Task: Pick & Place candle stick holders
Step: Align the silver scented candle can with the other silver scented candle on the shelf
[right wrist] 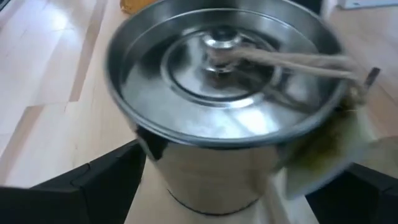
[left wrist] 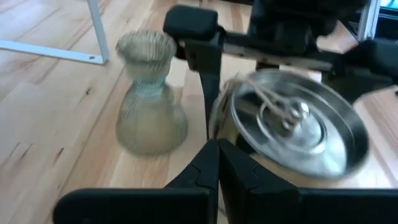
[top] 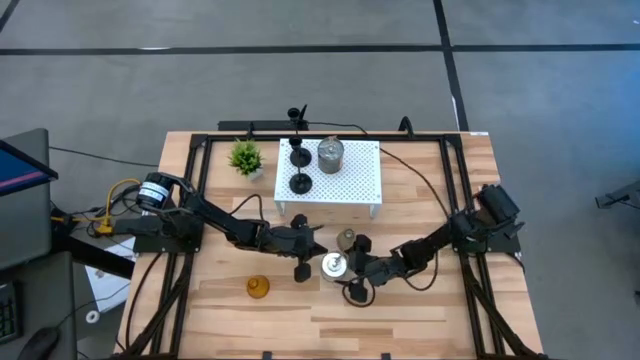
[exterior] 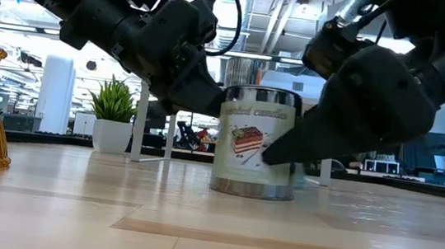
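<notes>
The right gripper's (right wrist: 205,180) jaws stand spread on either side of the shiny metal candle tin with a cake label (exterior: 256,142), one dark finger (right wrist: 93,180) at each flank. The left gripper's (left wrist: 214,168) jaws are pressed together, their tips right against the tin's near wall (whether they touch it is hard to make out). In the low view both grippers crowd the tin; its silver upper rim, label side and base show. Its lid is a silver disc with a small knob and a string tag lying across it (right wrist: 292,62).

Just beside the tin, toward the white perforated stand (top: 345,185), stands the greyish-olive ribbed bell-shaped holder (left wrist: 149,93); from above it is half lost among the arms. The amber ribbed glass holder (top: 258,288) sits well apart from the tin on the left arm's side, cut off at the edge of the low view. On the stand, beyond the tin, are two black slim-stemmed holders with round bases (top: 300,182) and a second metal-lidded jar (top: 330,155). A small green potted plant (top: 246,158) sits just beside the stand on the wooden table (top: 430,330).
</notes>
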{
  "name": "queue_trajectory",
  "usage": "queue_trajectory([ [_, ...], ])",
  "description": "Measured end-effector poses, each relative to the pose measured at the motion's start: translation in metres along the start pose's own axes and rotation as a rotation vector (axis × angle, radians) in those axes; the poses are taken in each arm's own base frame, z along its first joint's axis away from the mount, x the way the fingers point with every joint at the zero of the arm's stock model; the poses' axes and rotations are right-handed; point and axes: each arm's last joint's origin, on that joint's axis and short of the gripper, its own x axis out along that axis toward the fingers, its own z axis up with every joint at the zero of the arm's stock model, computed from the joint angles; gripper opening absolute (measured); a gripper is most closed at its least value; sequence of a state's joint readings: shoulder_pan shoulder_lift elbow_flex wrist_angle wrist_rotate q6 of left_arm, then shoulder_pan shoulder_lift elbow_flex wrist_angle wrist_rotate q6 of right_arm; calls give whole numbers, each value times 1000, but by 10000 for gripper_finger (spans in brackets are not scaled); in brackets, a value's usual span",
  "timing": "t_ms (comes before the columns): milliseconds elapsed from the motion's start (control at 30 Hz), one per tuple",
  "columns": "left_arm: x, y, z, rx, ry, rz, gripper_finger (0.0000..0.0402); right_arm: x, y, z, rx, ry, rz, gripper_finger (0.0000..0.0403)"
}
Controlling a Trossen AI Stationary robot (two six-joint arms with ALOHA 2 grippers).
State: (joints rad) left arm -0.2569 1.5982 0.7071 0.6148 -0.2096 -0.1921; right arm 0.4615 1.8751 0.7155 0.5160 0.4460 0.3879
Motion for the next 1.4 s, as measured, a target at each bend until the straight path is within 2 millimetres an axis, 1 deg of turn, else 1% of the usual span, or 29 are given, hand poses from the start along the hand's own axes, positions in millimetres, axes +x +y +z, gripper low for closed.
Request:
queue_trajectory([
  [167, 0, 0, 1, -2, -8, -2, 5, 15, 6, 2, -29, 1, -6, 381],
  [300, 0, 0, 1, -2, -8, -2, 5, 23, 11, 5, -26, -5, -1, 378],
  [600, 0, 0, 1, -1, -7, -1, 5, 21, 11, 7, -26, -3, 0, 330],
  [867, 0, 0, 0, -1, -5, 6, 5, 20, 12, 7, -10, 0, 3, 340],
  [1100, 0, 1, -2, 10, 13, 33, 5, 20, 12, 7, -7, -4, 8, 329],
  [1233, 0, 4, -7, 25, 61, 90, 5, 20, 13, 7, -8, -4, 9, 333],
  [1400, -1, 5, -11, 33, 98, 102, 5, 19, 14, 7, -10, -7, 11, 333],
])
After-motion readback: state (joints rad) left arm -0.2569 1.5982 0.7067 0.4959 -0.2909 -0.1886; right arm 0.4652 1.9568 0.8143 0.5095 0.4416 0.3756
